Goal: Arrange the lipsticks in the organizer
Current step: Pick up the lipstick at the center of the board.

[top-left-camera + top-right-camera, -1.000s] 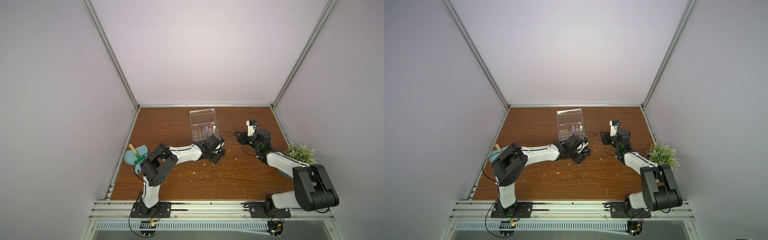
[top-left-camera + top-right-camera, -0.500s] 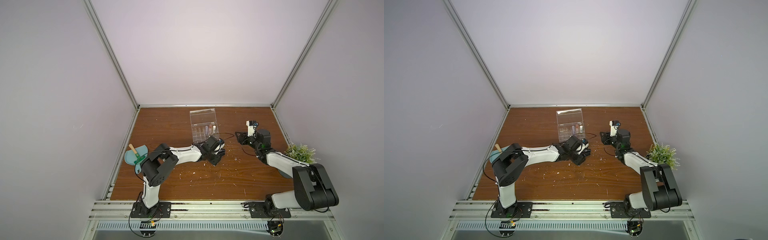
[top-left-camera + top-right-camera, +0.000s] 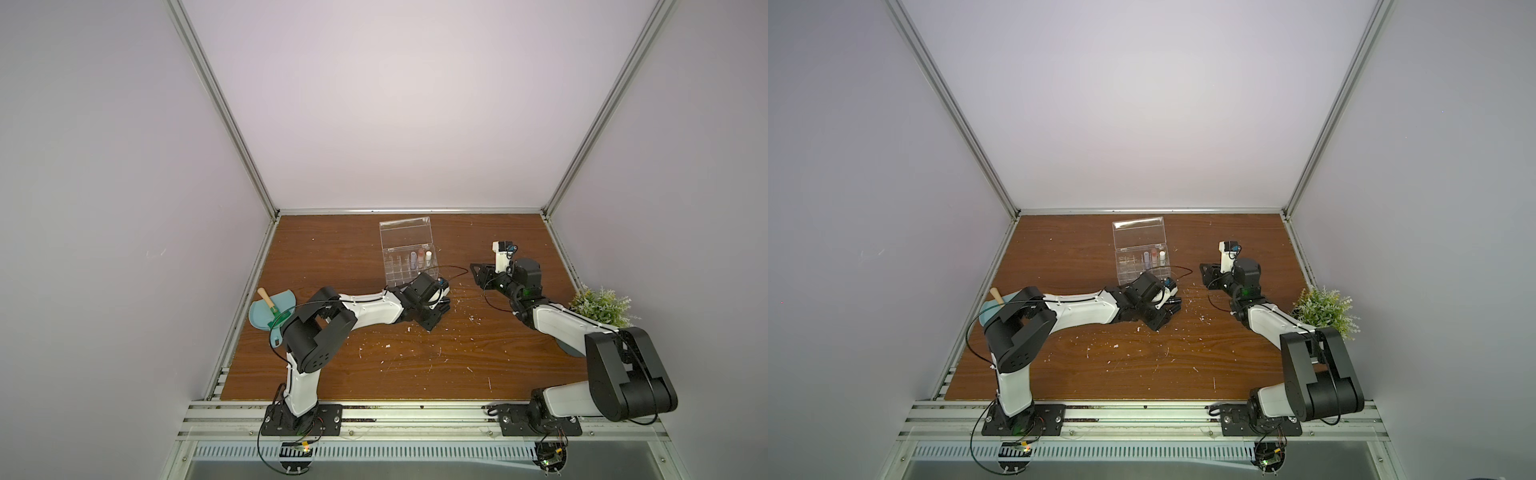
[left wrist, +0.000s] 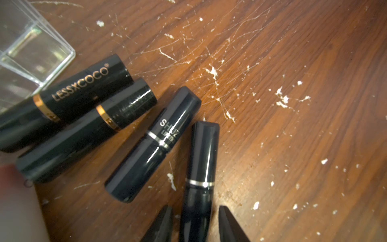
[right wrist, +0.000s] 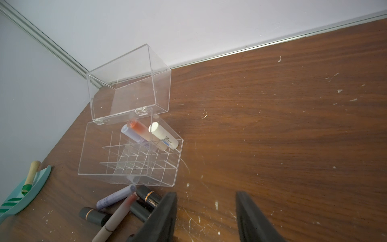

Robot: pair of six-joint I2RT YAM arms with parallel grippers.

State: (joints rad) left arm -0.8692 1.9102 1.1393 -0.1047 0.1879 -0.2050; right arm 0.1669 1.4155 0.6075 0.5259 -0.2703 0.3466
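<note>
The left arm (image 3: 365, 316) and right arm (image 3: 561, 328) are built of white link shells joined by black joint housings. Each is screwed to a black base plate (image 3: 328, 419). Thin black cables (image 3: 453, 267) are looped along them. The left claw (image 4: 194, 218) and right claw (image 5: 206, 209) are fitted with black, wedge-shaped fingers (image 5: 165, 215).

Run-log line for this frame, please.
left gripper: open, astride black lipstick | right gripper: open, empty | organizer: lid up, three tubes inside
</note>
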